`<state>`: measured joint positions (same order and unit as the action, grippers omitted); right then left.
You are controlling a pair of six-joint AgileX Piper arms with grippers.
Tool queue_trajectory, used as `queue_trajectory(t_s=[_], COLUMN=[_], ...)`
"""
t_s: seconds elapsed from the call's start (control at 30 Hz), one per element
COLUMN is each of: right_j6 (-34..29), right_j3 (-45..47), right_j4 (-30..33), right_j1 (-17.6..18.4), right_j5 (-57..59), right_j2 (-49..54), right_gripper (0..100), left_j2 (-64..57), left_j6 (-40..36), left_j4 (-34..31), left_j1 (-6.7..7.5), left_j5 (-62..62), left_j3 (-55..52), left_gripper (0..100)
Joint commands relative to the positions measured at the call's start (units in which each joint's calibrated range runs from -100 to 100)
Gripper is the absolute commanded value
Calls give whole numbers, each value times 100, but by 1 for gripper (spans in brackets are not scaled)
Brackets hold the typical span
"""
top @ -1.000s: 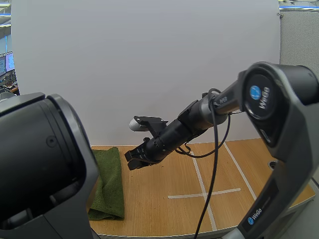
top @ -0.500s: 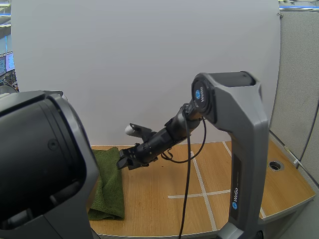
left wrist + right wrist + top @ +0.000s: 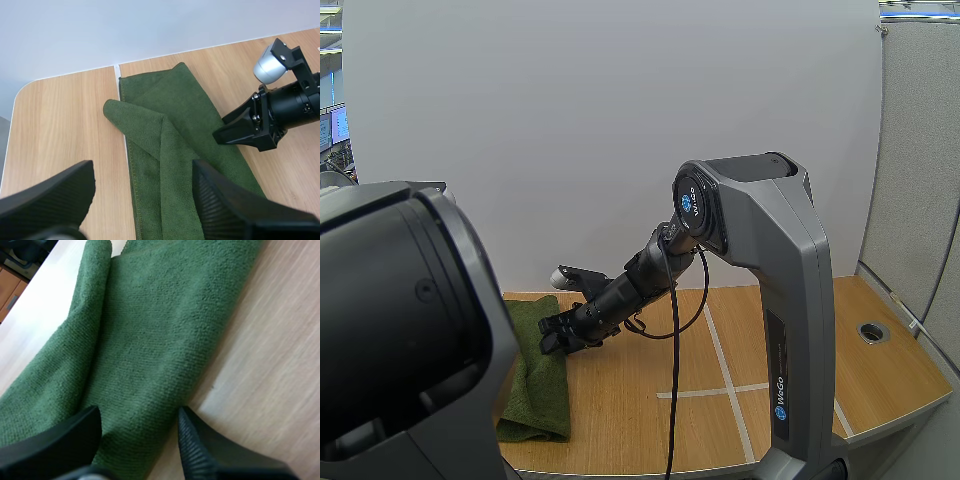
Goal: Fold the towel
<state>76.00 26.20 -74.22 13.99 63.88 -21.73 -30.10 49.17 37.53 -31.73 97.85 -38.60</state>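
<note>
Right tool (image 3: 552,340) spread at the long edge of the rumpled dark green terry towel (image 3: 542,375), left side of the wooden desk (image 3: 650,410); left tool (image 3: 144,167) spread above it. Slide one finger under that edge before you pinch

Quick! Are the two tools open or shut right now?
Left tool: open, holding nothing, above the towel.
Right tool: open, holding nothing, at the towel's edge.
</note>
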Motion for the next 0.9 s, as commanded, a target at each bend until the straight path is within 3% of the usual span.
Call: queue_trajectory(t_s=[0.0, 0.2, 0.43, 0.53, 0.67, 0.87], right_j6=[1, 25, 119, 119, 119, 20], right_j3=[-19, -19, -19, -19, -19, -19], right_j4=[198, -68, -266, -266, -266, 203], right_j1=[-17, 10, 71, 98, 104, -23], right_j5=[-232, 40, 210, 210, 194, 343], right_j2=[24, 24, 24, 24, 24, 24], right_gripper=[78, 77, 63, 46, 1, 0], left_j2=[-50, -50, -50, -50, -50, -50], left_j6=[-56, -56, -56, -56, -56, -56], left_j4=[130, 119, 83, 83, 83, 83], left_j1=[-7, -7, -7, -7, -7, -7], left_j5=[119, 111, 126, 126, 126, 126], left_j3=[41, 41, 41, 41, 41, 41], left_gripper=[91, 91, 91, 91, 91, 91])
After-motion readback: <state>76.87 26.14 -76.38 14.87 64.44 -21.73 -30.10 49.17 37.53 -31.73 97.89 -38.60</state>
